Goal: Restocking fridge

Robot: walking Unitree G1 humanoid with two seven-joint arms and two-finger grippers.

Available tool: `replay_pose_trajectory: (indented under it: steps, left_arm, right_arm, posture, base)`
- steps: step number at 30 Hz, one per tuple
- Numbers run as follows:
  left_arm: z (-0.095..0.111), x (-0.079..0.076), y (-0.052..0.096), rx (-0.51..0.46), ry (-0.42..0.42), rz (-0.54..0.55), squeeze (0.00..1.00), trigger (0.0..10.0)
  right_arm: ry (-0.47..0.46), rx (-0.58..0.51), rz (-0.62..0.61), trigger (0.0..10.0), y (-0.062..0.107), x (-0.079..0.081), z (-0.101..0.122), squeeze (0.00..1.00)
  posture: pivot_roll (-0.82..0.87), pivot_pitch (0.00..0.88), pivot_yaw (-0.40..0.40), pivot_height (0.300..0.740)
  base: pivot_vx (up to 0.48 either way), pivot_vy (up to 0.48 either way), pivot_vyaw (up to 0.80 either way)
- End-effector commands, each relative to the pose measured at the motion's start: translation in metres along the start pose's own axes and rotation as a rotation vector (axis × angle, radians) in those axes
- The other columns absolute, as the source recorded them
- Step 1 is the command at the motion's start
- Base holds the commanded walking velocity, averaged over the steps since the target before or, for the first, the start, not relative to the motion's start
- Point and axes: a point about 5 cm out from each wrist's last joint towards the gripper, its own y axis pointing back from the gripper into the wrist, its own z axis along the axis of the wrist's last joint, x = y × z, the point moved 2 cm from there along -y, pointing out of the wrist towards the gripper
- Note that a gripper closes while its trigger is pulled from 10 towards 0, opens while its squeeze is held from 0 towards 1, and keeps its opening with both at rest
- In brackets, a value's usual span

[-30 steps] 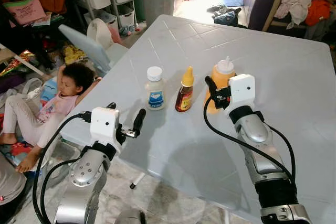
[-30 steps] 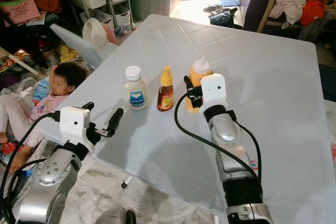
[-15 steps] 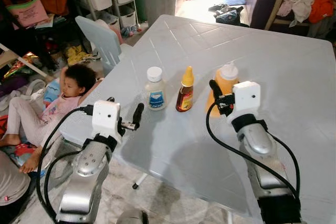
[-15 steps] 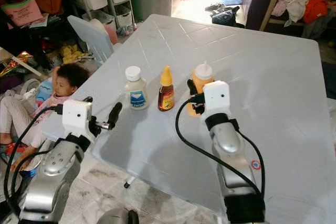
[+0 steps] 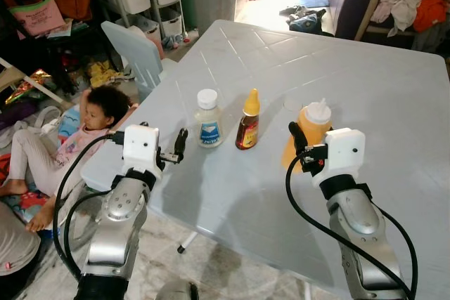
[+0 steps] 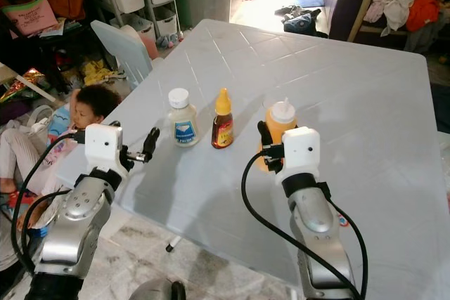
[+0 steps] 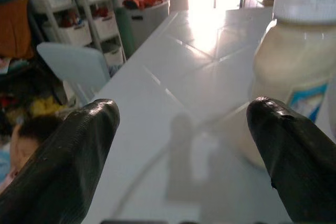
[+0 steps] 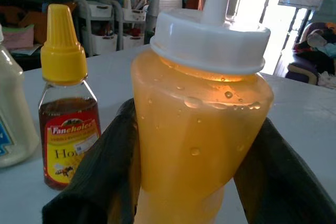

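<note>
Right gripper (image 8: 184,182) around orange bottle (image 8: 199,124)

You get bright daylight from the far doorway, glare on the tabletop (image 5: 351,61), soft arm shadows, sharp head views, blurred wrist-view foregrounds.

The orange sauce bottle (image 8: 199,124) is cut off at the bottom, and the black fingers (image 8: 94,177) flank it at 3 and 9 o'clock. The white jar (image 7: 299,72) (label mostly hidden) runs off past 3 o'clock.
</note>
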Motion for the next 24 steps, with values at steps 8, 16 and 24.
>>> replay_pose_trajectory:
  steps: [8, 16, 24]
  left_arm:
    - [-0.001, -0.003, -0.003, -0.022, -0.007, 0.004, 0.00, 10.0]
    - [-0.003, 0.000, 0.000, -0.022, -0.012, 0.011, 0.00, 10.0]
    - [-0.005, 0.001, 0.005, -0.013, -0.010, 0.011, 0.00, 10.0]
  right_arm:
    - [-0.002, -0.012, 0.018, 10.0, -0.010, -0.002, 0.006, 0.00]
    - [-0.010, -0.007, 0.030, 10.0, -0.015, 0.000, 0.005, 0.00]
    - [-0.018, 0.010, -0.003, 10.0, -0.011, -0.001, 0.000, 0.00]
  posture:
    - [-0.05, 0.000, 0.019, 0.740]
    - [-0.04, 0.000, 0.009, 0.740]
    - [-0.03, 0.000, 0.026, 0.740]
  base:
    - [-0.312, 0.000, 0.00]
    - [-0.336, 0.000, 0.00]
    - [-0.329, 0.000, 0.00]
